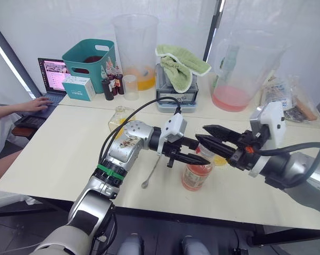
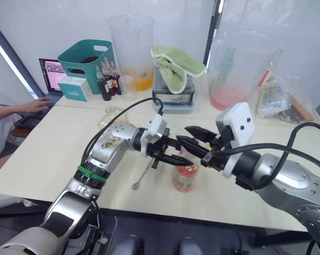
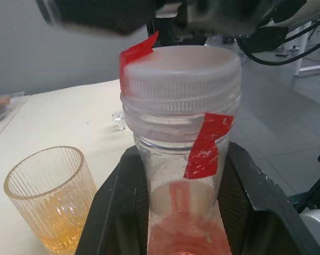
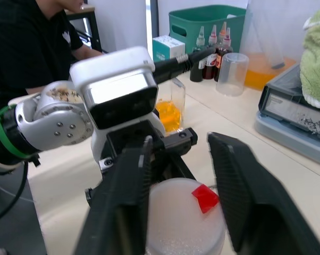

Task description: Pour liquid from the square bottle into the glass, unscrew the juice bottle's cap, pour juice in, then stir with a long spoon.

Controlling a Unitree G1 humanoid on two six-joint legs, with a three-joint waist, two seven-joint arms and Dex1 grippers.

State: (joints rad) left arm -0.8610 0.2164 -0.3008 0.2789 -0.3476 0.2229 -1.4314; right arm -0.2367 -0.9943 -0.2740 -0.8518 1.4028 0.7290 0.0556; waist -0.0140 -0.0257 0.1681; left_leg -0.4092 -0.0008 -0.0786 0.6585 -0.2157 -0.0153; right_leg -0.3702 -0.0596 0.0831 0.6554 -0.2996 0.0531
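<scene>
The bench (image 1: 69, 154) carries the work near its front edge, where both arms meet over the juice bottle (image 1: 196, 177). The bottle stands upright at centre-near, pinkish-red liquid filling it nearly up to the neck. The left gripper (image 1: 194, 154) has its fingers closed around the bottle's neck just under the cap (image 3: 181, 74), which I judge is meant to brace the bottle against turning. The right gripper (image 1: 216, 137) comes in from the right with its fingers (image 4: 123, 202) spread apart, both above the cap and not pinching it, though unscrewing looks already under way; the cap still sits on.

The glass (image 3: 48, 202) stands just right of and behind the bottle, partly hidden by the right fingers in the head views, with yellow-orange liquid in its bottom. It is close enough that a swinging wrist could knock it. The square bottle (image 1: 120, 118) sits farther back on the left, holding a little yellow liquid. The long spoon (image 1: 152, 172) lies flat just left of the juice bottle, under the left arm.

Along the far side stand two large clear jugs (image 1: 136, 48), a teal basket (image 1: 88, 56), a green towel (image 1: 181, 66) on a grey box and small dropper bottles (image 1: 111, 82). A person's hand (image 1: 35, 104) rests at a laptop (image 1: 53, 77) far left.
</scene>
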